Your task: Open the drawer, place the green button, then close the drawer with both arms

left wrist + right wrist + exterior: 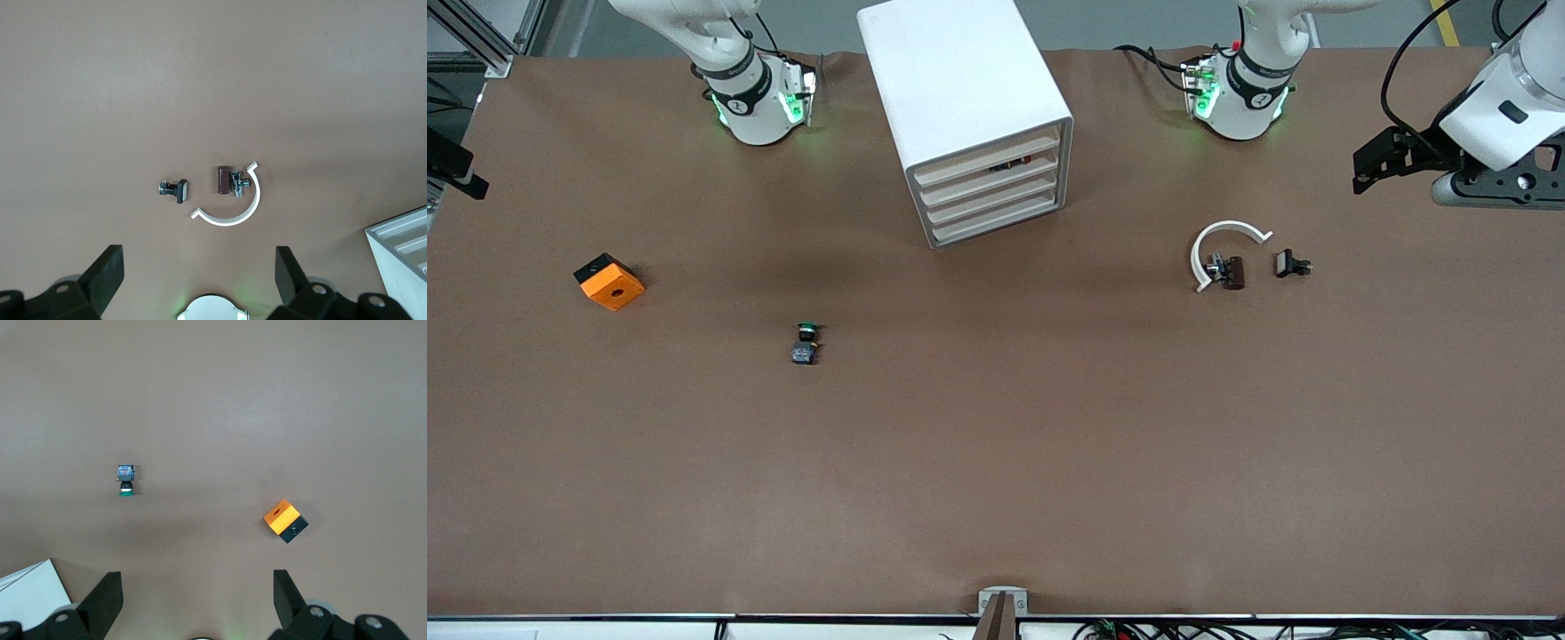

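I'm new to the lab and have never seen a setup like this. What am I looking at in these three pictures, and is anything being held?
Two white robot arms stand at a brown table. The big picture looks down from a high camera facing them. The other two come from cameras on each arm's wrist, looking down past its jaws.

The left gripper hangs open over a white curved strip and small black parts. The right gripper hangs open over the green-capped button and an orange cube. Neither holds anything.

Between the arms' bases stands a white cabinet with four shallow drawers, all pushed in. The button lies nearer the front camera than the cabinet, toward the right arm's end.
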You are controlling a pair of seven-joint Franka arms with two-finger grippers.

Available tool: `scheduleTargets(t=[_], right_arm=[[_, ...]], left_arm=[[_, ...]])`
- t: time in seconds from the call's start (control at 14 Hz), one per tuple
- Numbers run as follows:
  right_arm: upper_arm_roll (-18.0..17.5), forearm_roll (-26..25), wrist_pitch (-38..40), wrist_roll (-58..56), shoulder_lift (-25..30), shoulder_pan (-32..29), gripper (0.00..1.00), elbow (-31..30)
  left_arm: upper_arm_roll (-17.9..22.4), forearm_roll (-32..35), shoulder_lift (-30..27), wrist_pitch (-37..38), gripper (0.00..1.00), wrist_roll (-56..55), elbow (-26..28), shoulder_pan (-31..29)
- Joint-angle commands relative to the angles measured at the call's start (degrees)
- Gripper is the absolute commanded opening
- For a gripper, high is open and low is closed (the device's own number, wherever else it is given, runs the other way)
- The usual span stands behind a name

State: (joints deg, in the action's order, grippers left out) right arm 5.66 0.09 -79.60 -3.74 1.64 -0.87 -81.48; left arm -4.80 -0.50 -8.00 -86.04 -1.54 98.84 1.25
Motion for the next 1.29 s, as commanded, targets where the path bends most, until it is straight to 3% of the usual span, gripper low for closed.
scheduleTargets(t=[0.0, 0.57, 1.21], right_arm=[[-0.7, 1.0, 0.0, 0.7, 1.4, -1.1, 1.00, -1.3], [-0.7, 1.0, 0.0, 0.7, 1.4, -1.1, 1.00, -1.3], [-0.6, 1.0, -0.3, 0.7, 1.3, -1.1, 1.00, -1.0]], left_arm=[[-0.5, 0.6, 0.8, 1.3, 1.00, 1.3, -1.9, -0.1], [-0.5, 0.6, 1.4, 1.3, 1.00, 1.4, -1.5, -0.5], [-0.6, -1.1, 11.9, -2.5, 1.00, 0.5, 0.6, 0.2]])
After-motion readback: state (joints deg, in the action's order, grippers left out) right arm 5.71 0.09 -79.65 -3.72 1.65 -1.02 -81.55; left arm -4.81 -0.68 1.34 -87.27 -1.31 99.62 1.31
